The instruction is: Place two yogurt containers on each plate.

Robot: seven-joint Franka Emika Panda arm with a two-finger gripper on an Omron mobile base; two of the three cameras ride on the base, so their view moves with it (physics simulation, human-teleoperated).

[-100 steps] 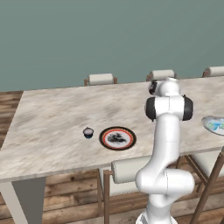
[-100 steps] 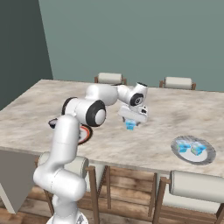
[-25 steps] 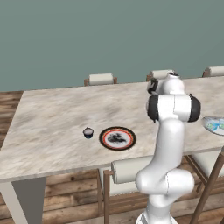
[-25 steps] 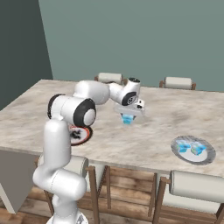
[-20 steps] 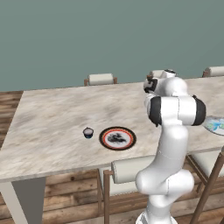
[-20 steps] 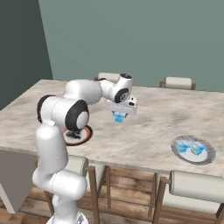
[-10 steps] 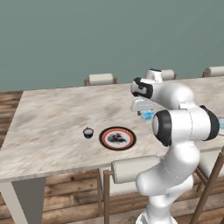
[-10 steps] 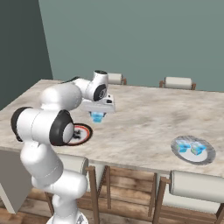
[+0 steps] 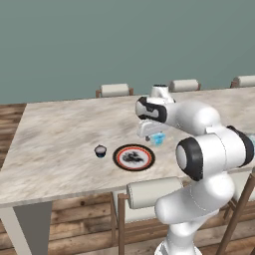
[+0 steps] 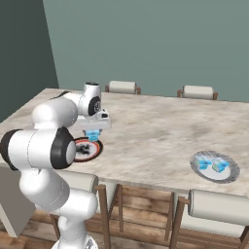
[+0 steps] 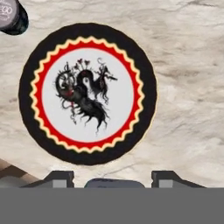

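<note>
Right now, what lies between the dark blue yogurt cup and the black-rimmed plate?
Nothing: bare marble tabletop separates the dark blue cup from the black-rimmed plate, seen in left base and hand views.

So the table (image 9: 55, 139) is a long one with a pale marbled stone-look top, sitting on light legs. Chairs with cream padded backs and wooden frames line both sides: one on the far side (image 9: 115, 90), another further along (image 10: 197, 92), and one tucked in on the near side (image 10: 219, 206). Wall behind (image 9: 99, 40) is a flat muted teal-green. Floor (image 9: 60, 234) is reddish-brown wood planks, kinda rustic looking.
</note>
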